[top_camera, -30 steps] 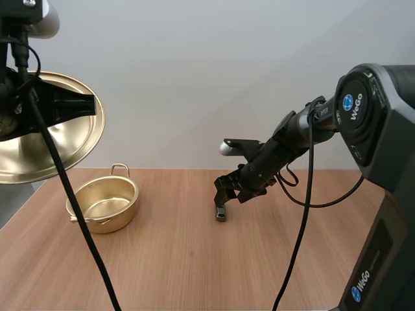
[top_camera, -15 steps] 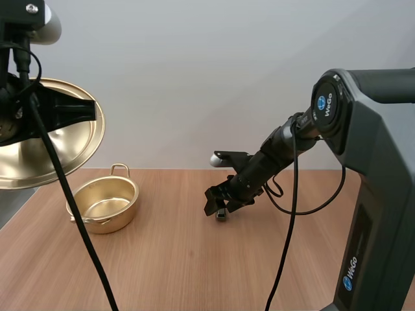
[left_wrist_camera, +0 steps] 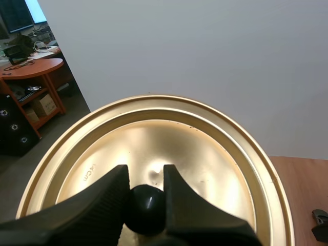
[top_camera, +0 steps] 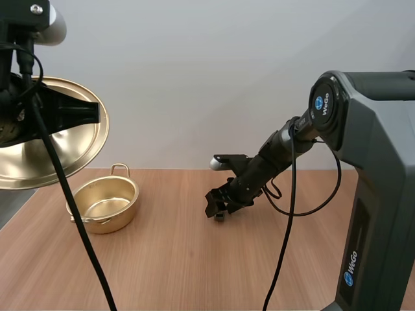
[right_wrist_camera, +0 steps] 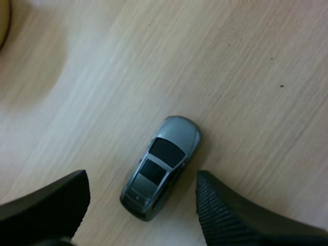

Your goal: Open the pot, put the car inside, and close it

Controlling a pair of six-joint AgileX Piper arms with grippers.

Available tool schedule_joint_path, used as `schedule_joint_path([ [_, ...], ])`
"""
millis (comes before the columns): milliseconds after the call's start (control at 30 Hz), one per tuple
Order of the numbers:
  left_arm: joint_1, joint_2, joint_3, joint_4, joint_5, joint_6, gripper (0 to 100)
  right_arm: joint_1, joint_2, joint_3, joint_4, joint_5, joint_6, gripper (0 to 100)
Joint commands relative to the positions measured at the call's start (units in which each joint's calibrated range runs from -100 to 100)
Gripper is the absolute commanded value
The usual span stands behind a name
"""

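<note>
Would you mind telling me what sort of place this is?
Probably a robotics test bench: a wooden table, an open gold pot, and a toy car beneath the open right hand.

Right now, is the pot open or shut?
Open: the pot sits lidless on the table; the left gripper holds the lid by its knob.

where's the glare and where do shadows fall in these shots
Left wrist view: soft glare on the lid just above its knob, which the left gripper pinches. Right wrist view: the car casts a thin shadow on the table, inside the open right gripper. High view: the pot gleams inside.
</note>
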Motion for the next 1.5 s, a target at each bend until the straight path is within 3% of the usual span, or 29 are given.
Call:
schedule_joint_path([
  [0,0.03,0.0,0.0,0.0,0.0,0.0,0,0.0,1.3,0.2,-0.8,0.0,-0.1,100],
  [67,0.03,0.0,0.0,0.0,0.0,0.0,0,0.0,1.4,0.2,-0.9,0.2,-1.1,100],
  [100,0.03,0.0,0.0,0.0,-0.2,0.0,0,0.0,1.4,0.2,-0.8,0.2,-1.1,84],
  [200,0.03,0.0,0.0,0.0,-0.2,0.0,0,0.0,1.4,0.2,-0.5,0.4,-0.2,0],
  [300,0.03,0.0,0.0,-0.3,0.2,0.0,0,0.0,1.4,0.2,-0.5,0.4,0.9,0],
  [533,0.03,-0.9,-1.8,-0.4,1.6,0.1,0,0.0,-0.9,-0.8,1.5,3.8,-5.0,0],
  [767,0.03,-4.7,-7.2,-0.6,12.8,0.3,0,0.0,-8.0,-5.7,7.7,15.8,-9.3,0],
  [933,0.03,-10.4,-10.0,-0.5,13.3,1.3,0,0.2,-11.7,-7.9,13.0,24.1,-11.5,0],
  [1067,0.03,-15.5,-10.2,3.7,13.3,1.3,0,2.3,-12.2,-9.9,13.5,31.3,-12.1,0],
  [1233,0.03,-17.4,-10.2,10.0,13.3,1.3,0,6.6,-12.2,-10.6,13.6,28.4,-13.0,0],
  [1467,0.03,-17.4,-10.2,9.8,13.3,1.3,0,12.4,-12.0,-10.8,12.1,10.3,-13.3,0],
])
